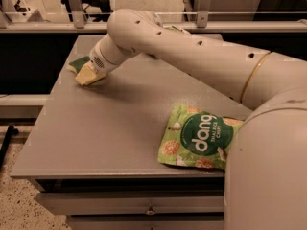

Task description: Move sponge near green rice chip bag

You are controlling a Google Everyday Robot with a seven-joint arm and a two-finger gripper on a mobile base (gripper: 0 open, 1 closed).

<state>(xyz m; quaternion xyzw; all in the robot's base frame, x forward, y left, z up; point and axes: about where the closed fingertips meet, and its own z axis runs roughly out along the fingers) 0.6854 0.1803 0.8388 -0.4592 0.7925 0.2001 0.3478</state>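
The sponge (82, 69), dark green on top with pale yellow foam below, is at the back left of the grey table (110, 128). My gripper (92, 72) is at the end of the long white arm that reaches across from the right. It is closing on the sponge, which still rests on the table top. The smaller light green rice chip bag is barely in view; the arm hides much of the back of the table.
A larger flat green bag with white "dang" lettering (201, 137) lies at the front right of the table, partly under my arm's base. A drawer front (129, 202) is below the table edge. Railings and dark floor lie behind.
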